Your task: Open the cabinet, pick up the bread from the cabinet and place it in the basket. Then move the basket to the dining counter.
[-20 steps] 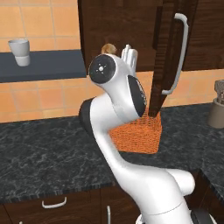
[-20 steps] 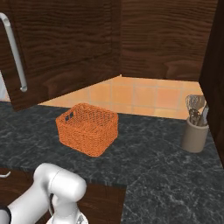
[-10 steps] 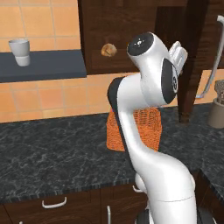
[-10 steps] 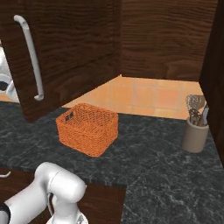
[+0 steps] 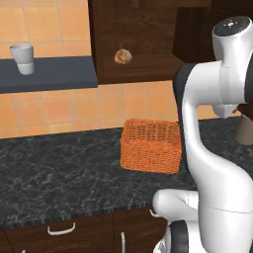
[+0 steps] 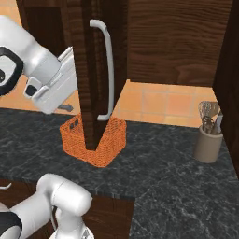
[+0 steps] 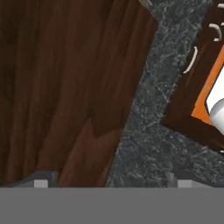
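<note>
The cabinet [image 5: 143, 42] door [image 6: 95, 74] has been swung wide since a second ago, when it was only partly drawn out; it is now seen edge-on in the right base view, its silver handle [image 6: 108, 70] facing outward. The bread [image 5: 123, 57] is thereby exposed on the cabinet shelf, above and slightly left of the basket [image 5: 150, 145]. The basket is set on the black speckled counter [image 5: 59, 168] below the cabinet. The gripper [image 7: 109, 177] is held against the door's inner face; its fingers appear spread and nothing is pinched. The opening step is judged essentially done, and a reach for the bread is expected next.
</note>
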Motion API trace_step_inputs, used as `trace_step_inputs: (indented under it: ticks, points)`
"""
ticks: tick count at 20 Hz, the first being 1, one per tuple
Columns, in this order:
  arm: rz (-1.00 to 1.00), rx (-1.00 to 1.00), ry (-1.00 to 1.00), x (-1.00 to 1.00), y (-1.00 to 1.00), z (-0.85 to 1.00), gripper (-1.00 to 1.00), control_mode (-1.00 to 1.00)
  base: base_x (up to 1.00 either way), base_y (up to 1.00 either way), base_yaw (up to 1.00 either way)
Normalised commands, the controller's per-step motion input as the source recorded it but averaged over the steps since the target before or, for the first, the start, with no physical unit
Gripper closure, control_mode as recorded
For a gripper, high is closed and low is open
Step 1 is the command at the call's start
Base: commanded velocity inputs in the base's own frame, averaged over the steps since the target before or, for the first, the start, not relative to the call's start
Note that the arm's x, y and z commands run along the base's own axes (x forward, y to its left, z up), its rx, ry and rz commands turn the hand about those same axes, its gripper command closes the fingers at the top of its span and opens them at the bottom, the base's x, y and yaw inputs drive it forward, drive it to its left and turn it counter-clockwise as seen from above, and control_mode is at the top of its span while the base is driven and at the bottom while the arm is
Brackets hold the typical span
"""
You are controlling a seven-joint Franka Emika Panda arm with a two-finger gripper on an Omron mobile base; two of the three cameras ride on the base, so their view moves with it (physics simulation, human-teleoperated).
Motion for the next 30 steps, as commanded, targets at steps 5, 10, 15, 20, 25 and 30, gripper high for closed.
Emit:
trace_step_inputs:
  ticks: [5,10,15,20,25,30]
  points:
    - [0.07,-0.04,-0.01,0.2,0.52,0.0,-1.0,-1.0,0.0,0.0,0.0]
    - [0.29,-0.23,0.06,0.06,1.0,0.1,-1.0,-1.0,0.0,0.0,0.0]
    - [0.67,-0.44,0.27,-0.41,0.61,0.3,-1.0,-1.0,0.0,0.0,0.0]
    - [0.76,-0.56,0.31,-0.55,0.13,0.12,-1.0,-1.0,0.0,0.0,0.0]
    - [0.63,-0.55,0.44,0.03,-0.07,0.03,-1.0,-1.0,0.0,0.0,0.0]
    - [0.51,-0.51,0.51,0.5,-0.26,0.05,-1.0,-1.0,0.0,0.0,0.0]
